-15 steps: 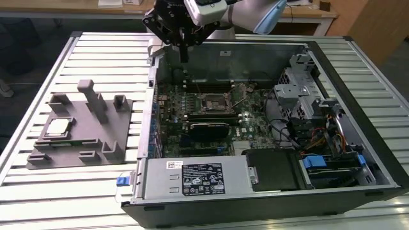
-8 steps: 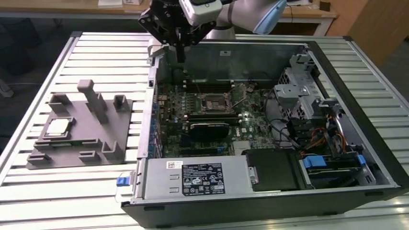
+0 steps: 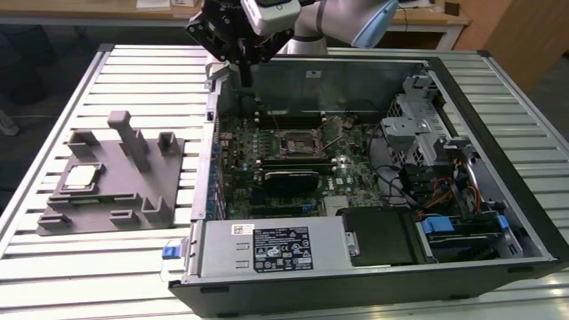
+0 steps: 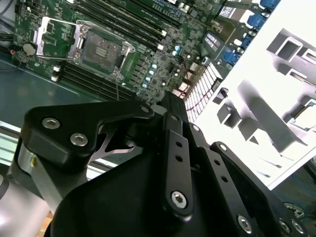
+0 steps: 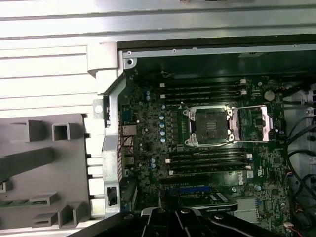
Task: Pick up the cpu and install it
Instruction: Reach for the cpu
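The cpu (image 3: 80, 177), a small silver square, lies flat in a recess of the grey tray (image 3: 124, 200) at the exterior view's left; the second wrist view shows the cpu (image 4: 302, 112) at the picture's edge on the tray (image 4: 256, 98). My gripper (image 3: 242, 77) hangs above the far corner of the open computer case, well away from the tray. Its black fingers (image 4: 169, 98) come together at the tip with nothing between them. The motherboard socket (image 3: 298, 141) (image 5: 210, 126) (image 4: 101, 49) is bare, its metal load plate (image 5: 269, 123) flipped open beside it.
The computer case (image 3: 498, 220) lies on its side on a slatted metal table (image 3: 106, 267). Inside are memory slots (image 5: 202, 91), a silver-grey power supply (image 3: 276, 250), a drive cage (image 3: 418, 133) and loose cables (image 3: 444, 193). Upright posts (image 3: 124, 137) rise from the tray.
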`<state>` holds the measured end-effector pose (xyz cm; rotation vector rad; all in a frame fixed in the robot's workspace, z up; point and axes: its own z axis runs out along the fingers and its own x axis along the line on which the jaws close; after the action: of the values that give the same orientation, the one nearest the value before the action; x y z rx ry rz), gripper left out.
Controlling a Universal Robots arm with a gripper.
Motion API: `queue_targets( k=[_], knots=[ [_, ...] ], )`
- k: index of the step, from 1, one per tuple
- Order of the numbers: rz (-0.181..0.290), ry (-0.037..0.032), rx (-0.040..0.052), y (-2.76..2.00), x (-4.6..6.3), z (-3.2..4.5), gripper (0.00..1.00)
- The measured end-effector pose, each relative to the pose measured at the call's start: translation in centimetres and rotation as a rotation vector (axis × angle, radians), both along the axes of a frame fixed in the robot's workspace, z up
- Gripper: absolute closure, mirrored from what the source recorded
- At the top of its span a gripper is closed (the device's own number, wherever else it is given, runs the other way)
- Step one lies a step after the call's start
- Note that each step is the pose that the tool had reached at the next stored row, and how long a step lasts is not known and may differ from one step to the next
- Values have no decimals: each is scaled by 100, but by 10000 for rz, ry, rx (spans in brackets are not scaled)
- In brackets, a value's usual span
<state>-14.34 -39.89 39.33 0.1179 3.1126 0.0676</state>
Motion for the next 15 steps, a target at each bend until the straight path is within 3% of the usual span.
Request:
queue_targets(
  k=[15],
  knots=[
    [0,-1,1,0,-195,-1,89]
  ],
)
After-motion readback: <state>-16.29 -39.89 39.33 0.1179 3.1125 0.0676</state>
